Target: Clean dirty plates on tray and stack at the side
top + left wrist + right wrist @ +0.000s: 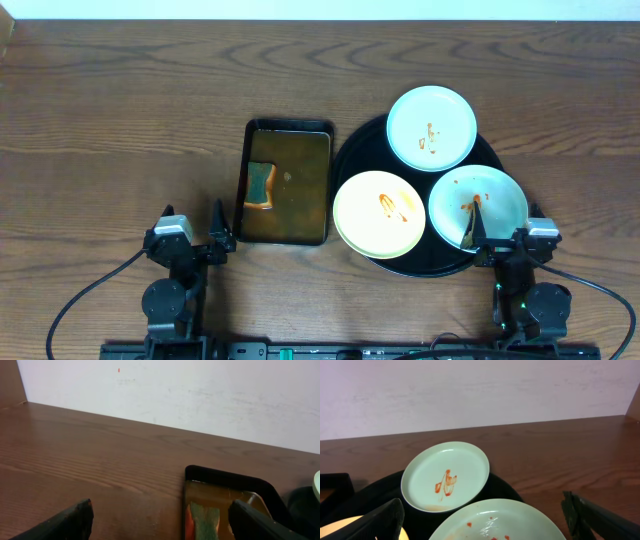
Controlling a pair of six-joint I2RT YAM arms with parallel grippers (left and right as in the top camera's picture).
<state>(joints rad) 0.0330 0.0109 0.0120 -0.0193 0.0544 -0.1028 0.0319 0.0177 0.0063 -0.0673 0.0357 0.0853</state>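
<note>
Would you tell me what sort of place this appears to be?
Probably a lab test bench, not a real kitchen: a wood-grain table against a blank wall, with sauce-smeared plates on a black tray.

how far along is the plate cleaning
Done: nothing yet. The cream plate, near mint plate and far mint plate all sit on the tray with sauce smears. In hand: nothing; the left gripper and right gripper are open and empty, and the sponge lies in the pan. Left: wipe each plate and stack them on the table.
</note>
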